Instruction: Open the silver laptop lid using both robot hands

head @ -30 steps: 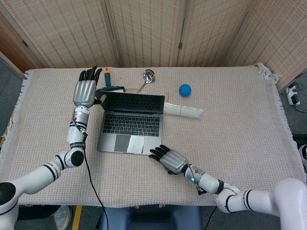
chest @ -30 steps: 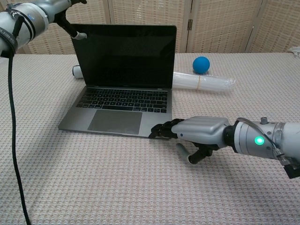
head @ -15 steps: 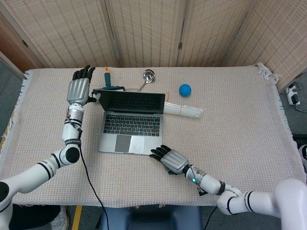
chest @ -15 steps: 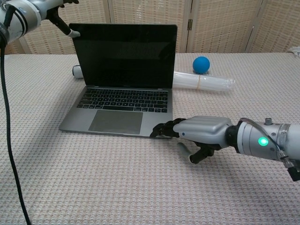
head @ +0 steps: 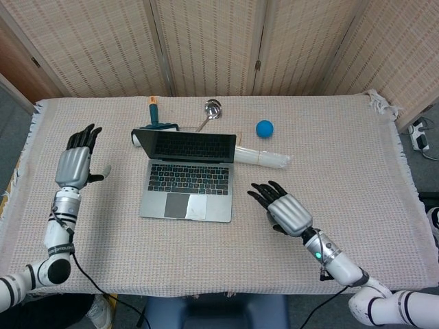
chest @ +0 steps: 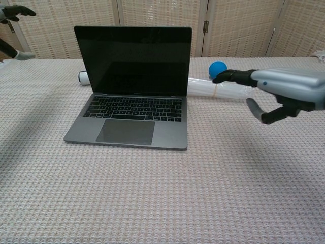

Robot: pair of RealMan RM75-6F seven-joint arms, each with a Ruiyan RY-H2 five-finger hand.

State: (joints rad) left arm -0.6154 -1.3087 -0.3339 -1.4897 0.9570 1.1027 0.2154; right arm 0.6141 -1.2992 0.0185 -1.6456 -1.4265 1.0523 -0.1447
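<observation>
The silver laptop [head: 186,179] [chest: 133,104] stands open on the woven cloth, its dark screen upright and its keyboard and trackpad showing. My left hand [head: 75,164] [chest: 12,12] floats well to the left of it, fingers spread, holding nothing. Off the laptop's front right corner, my right hand [head: 285,210] [chest: 277,89] hovers above the cloth with fingers extended and apart, empty. Neither hand touches the laptop.
Behind the laptop lie a clear plastic tube [head: 264,158] [chest: 223,90], a blue ball [head: 265,128] [chest: 218,69], a metal ladle [head: 209,112] and a teal-handled tool [head: 154,111]. Folding screens close off the back; the cloth's edges run left and right.
My left hand has let go of the lid's top corner and swung far left. My right hand has lifted off the laptop's front edge and moved right and up.
</observation>
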